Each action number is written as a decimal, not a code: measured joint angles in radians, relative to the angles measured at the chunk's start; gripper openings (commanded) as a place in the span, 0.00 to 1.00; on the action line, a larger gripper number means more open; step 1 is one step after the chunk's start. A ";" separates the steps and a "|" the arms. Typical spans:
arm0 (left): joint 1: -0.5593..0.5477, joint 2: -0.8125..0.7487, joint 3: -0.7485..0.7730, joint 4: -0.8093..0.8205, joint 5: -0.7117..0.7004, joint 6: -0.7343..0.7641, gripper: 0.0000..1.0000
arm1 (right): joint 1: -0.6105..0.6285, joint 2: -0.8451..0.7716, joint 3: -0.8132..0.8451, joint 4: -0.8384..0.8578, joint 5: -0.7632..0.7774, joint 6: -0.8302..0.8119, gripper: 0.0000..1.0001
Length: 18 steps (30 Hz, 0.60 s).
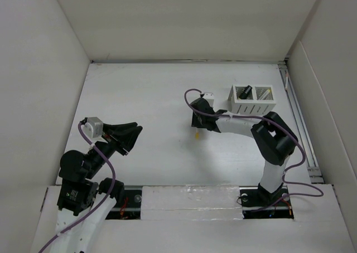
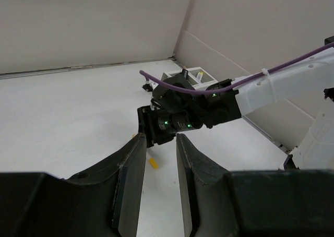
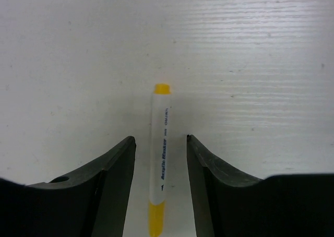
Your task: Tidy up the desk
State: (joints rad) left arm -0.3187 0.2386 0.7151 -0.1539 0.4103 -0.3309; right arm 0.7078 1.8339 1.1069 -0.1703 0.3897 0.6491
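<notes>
The desk (image 1: pixel 150 97) is a large flat white tabletop. A white marker with yellow ends (image 3: pixel 160 158) lies flat on it; its yellow tip shows in the top view (image 1: pixel 197 134) and in the left wrist view (image 2: pixel 153 163). My right gripper (image 3: pixel 160 140) is open, low over the desk, one jaw on each side of the marker without touching it; it shows in the top view (image 1: pixel 199 122). My left gripper (image 2: pixel 159 143) is open and empty, above the desk at the left (image 1: pixel 133 135), pointing toward the right gripper.
A small white slotted two-compartment pen holder (image 1: pixel 252 99) stands at the back right, with pens in it. A thin metal rail (image 1: pixel 298 119) runs along the desk's right edge. Tall white wall panels (image 1: pixel 33 86) enclose the left, back and right sides.
</notes>
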 measured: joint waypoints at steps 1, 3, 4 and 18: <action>0.000 0.000 0.000 0.000 0.000 0.000 0.26 | 0.006 0.005 0.000 0.008 -0.007 -0.006 0.50; 0.000 0.000 0.000 0.000 0.000 0.000 0.26 | 0.017 0.017 0.001 0.016 -0.012 -0.018 0.48; 0.000 0.000 0.000 0.000 0.000 0.000 0.26 | 0.021 0.025 0.005 0.017 -0.010 -0.024 0.47; 0.000 0.001 0.000 0.000 0.003 0.000 0.26 | 0.050 0.085 0.092 -0.030 0.063 -0.037 0.00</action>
State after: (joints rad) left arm -0.3187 0.2398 0.7151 -0.1539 0.4137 -0.3309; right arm 0.7582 1.9190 1.1988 -0.2005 0.4526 0.6121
